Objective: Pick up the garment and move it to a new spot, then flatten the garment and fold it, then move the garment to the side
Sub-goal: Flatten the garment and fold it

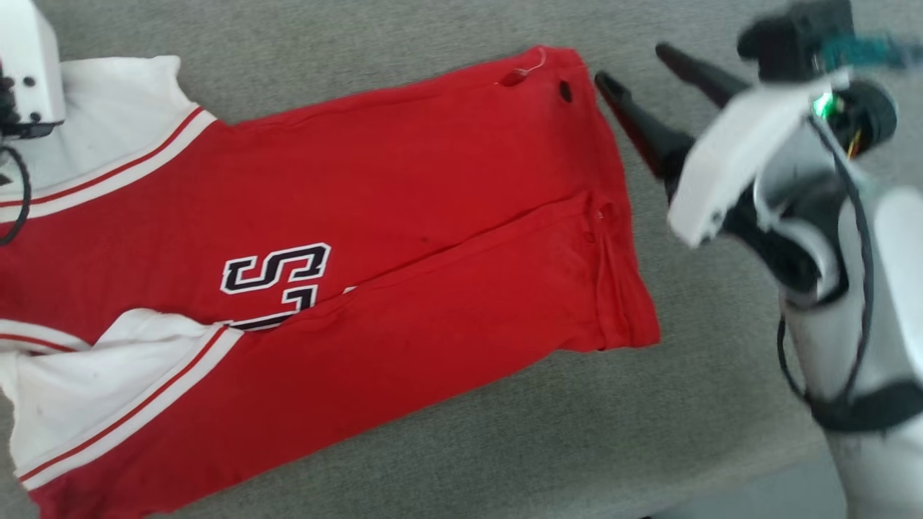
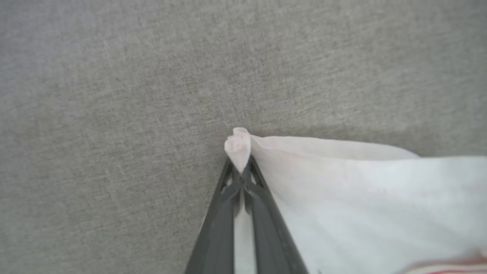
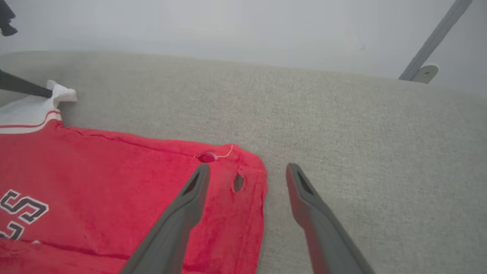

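- Head view: the garment [image 1: 404,216] lies on the grey fabric-covered table [image 1: 721,346]. Its long axis runs across the picture, with the white sleeves toward the robot's left and the hem toward its right. The near long side is folded over and hides part of the black-and-white lettering [image 1: 277,277].
- The right pincer [image 1: 633,65] is spread and holds nothing. It sits just beside the far hem corner [image 1: 570,61]. In the right wrist view one finger is over the red cloth and the other over bare table, so the corner lies between them.
- Left wrist view: the left pincer [image 2: 241,173] is pressed together, pinching the rolled tip of the far white sleeve [image 2: 342,190] low over the table.
- Each arm is at the end nearer to it, and both are on the garment's far long edge.
- Judgement: the next move turns on the right pincer closing on that hem corner. The two grips could then pull the far edge taut along the long axis, or carry it over for a fold.
- Risk: thin cloth lying flat may slip past the fingers.
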{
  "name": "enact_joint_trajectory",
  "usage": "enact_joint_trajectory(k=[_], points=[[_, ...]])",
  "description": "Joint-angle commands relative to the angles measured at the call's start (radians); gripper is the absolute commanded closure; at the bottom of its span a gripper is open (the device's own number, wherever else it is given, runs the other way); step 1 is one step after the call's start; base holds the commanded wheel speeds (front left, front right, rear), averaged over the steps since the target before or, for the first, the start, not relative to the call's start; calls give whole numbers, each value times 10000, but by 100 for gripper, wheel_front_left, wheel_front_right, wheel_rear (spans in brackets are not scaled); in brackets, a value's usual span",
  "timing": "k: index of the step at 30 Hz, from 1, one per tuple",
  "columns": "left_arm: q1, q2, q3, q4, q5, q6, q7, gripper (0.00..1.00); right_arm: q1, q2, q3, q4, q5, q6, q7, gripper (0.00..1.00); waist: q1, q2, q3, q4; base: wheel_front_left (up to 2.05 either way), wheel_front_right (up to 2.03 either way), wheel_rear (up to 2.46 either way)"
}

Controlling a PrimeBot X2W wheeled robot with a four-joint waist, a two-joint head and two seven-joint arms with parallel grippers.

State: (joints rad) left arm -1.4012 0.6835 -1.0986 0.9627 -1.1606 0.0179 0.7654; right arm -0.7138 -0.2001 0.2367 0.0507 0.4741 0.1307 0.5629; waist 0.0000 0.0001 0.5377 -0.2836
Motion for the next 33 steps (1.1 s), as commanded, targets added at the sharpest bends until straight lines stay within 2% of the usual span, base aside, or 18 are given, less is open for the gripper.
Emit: enact_joint_trajectory(k=[1, 5, 6, 11, 18, 19, 20, 21, 28, 33], points=[[608, -530, -217, 157, 19, -71, -50, 100, -499, 100, 76, 566, 116, 1, 293, 0, 0, -1, 47, 116, 0, 0, 0], [369, -899, -208, 226, 67, -172, -215, 100, -1660, 88, 378, 2154, 75, 1, 1036, 0, 0, -1, 100, 316, 0, 0, 0], [369, -899, -208, 226, 67, -172, -215, 100, -1660, 88, 378, 2154, 75, 1, 1036, 0, 0, -1, 100, 316, 0, 0, 0], [131, -1251, -183, 421, 94, -273, -381, 100, -2659, 337, 812, 4062, 127, 1, 1868, 0, 0, -1, 149, 509, 0, 0, 0], [44, -1581, -200, 727, 121, -454, -623, 100, -3055, 831, 1408, 6243, 410, 2, 2919, 0, 0, -1, 177, 727, 0, 0, 0], [22, -1620, -186, 762, 117, -465, -683, 100, -3109, 836, 1500, 6393, 436, 2, 2942, 7, 0, -1, 167, 764, 0, 0, 0], [2, -1679, -162, 796, 92, -491, -741, 100, -3158, 825, 1626, 6484, 502, 2, 2936, 56, 0, -1, 146, 811, 0, 0, 0], [-25, -1713, -158, 836, 102, -524, -797, 100, -3171, 791, 1693, 6558, 594, 4, 2871, 100, 0, -1, 115, 858, 0, 0, 0], [-318, -1874, -71, 986, 72, -803, -1096, 100, -3256, -25, 2093, 6509, 881, -2, 2022, 100, 0, -1, -436, 1339, 0, 0, 0], [-370, -2031, -26, 988, -89, -958, -883, 100, -2977, -582, 2183, 6148, 1113, -1, 1360, 100, 0, -1, -994, 1740, 0, 0, 0]])
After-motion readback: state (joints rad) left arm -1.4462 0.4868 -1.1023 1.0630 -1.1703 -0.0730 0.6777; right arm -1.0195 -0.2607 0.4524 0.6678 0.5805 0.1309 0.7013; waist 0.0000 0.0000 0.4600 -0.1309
